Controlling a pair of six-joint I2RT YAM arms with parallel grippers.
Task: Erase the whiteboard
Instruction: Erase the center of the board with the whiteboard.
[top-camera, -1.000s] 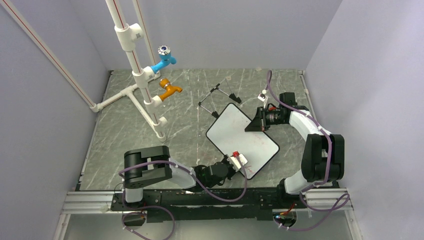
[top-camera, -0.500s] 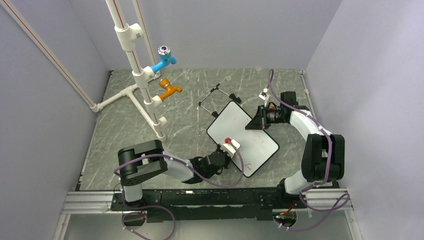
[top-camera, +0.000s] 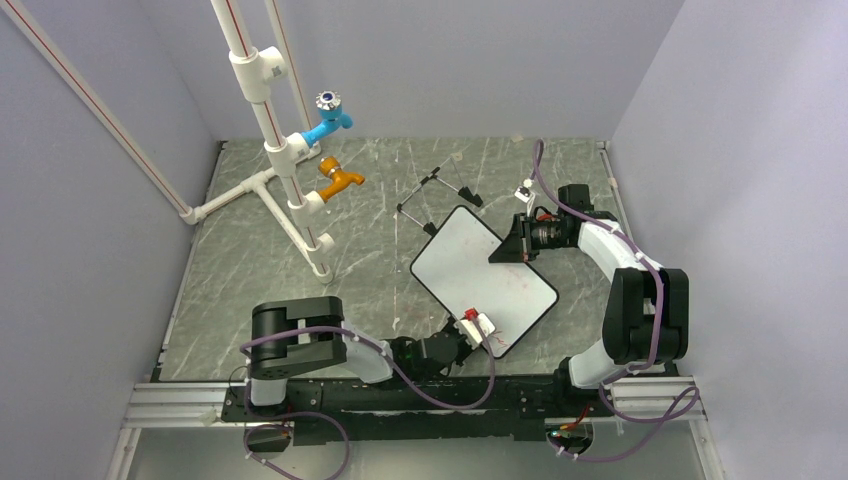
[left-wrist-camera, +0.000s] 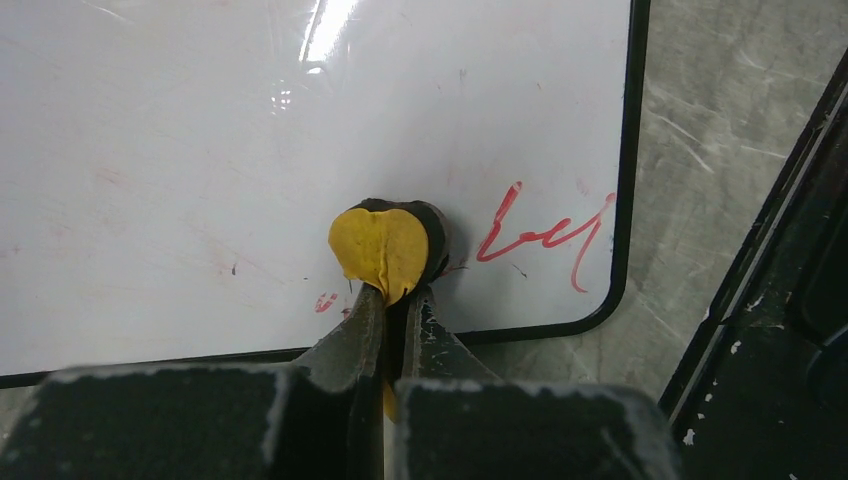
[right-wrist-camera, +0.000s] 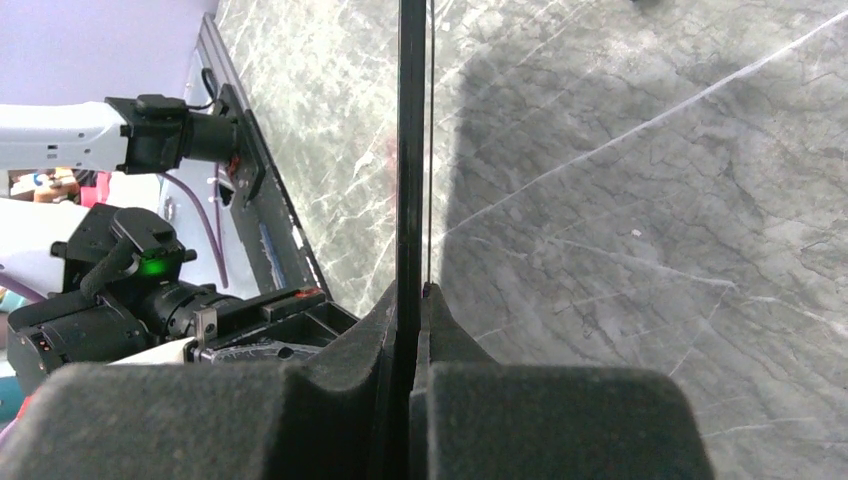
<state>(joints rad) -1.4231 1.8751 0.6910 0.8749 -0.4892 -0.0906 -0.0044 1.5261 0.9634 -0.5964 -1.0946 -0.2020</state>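
The whiteboard (top-camera: 480, 275), white with a thin black frame, lies tilted on the grey marbled table (top-camera: 250, 270). My right gripper (top-camera: 508, 250) is shut on its far right edge, which shows edge-on as a black strip (right-wrist-camera: 411, 150) in the right wrist view. My left gripper (top-camera: 470, 335) is shut on the yellow-black eraser (left-wrist-camera: 388, 245) and presses it on the board's near corner. Red handwritten marks (left-wrist-camera: 545, 235) remain just right of the eraser, with small red specks (left-wrist-camera: 325, 302) to its left. The board (left-wrist-camera: 200, 150) is otherwise nearly white.
A white pipe stand (top-camera: 275, 150) with a blue tap (top-camera: 328, 118) and an orange tap (top-camera: 340, 180) stands at the back left. The board's black wire easel feet (top-camera: 435, 195) lie behind it. The black base rail (top-camera: 420, 400) runs along the near edge.
My left gripper swept the eraser up the board toward its middle, then back down to the near corner. The right gripper kept holding the board's edge; the board shifted slightly.
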